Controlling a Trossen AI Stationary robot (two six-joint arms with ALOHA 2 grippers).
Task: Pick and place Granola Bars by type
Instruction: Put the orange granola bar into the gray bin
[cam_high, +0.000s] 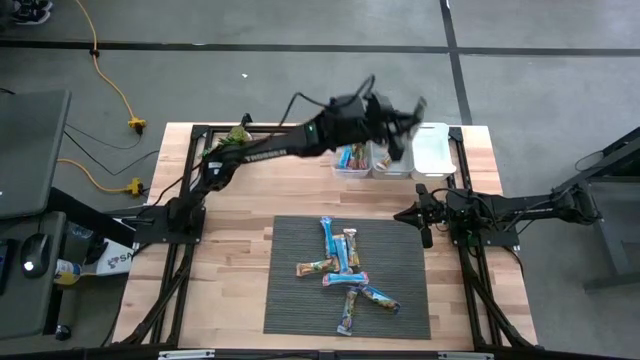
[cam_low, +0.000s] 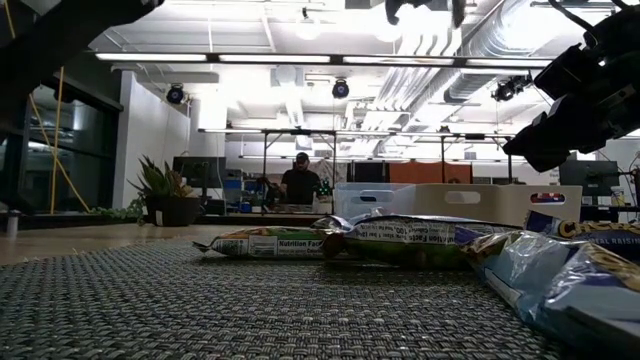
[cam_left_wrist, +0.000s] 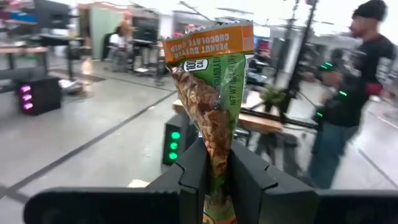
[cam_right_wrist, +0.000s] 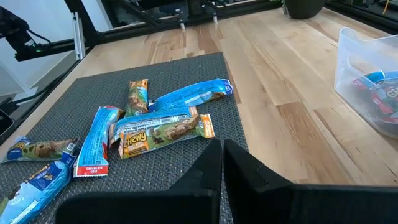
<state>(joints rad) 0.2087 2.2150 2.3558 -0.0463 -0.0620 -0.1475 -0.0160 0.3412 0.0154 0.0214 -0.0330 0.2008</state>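
While my left arm stretches far across the table in the high view, my left gripper (cam_high: 398, 128) hangs above the row of clear bins (cam_high: 395, 152) at the far edge, over the middle one as far as I can judge. So I take the step in hand to be the drop: next I must line up with the bin of the matching type, lower, and let go. More Granola Bars (cam_high: 343, 272) lie scattered on the dark mat (cam_high: 300, 300), still unsorted. My right gripper (cam_high: 412, 216) waits just off the mat's far right corner.

From the low view, bars lie flat on the mat in front of the bins; my right gripper is plainly visible at the upper right.

Through my left wrist view, my fingers (cam_left_wrist: 193, 171) are clamped on a green and orange bar (cam_left_wrist: 214, 81), which stands upright between them.

Through my right wrist view, my fingers (cam_right_wrist: 208, 165) are closed together, holding nothing, pointing toward the bars on the mat.
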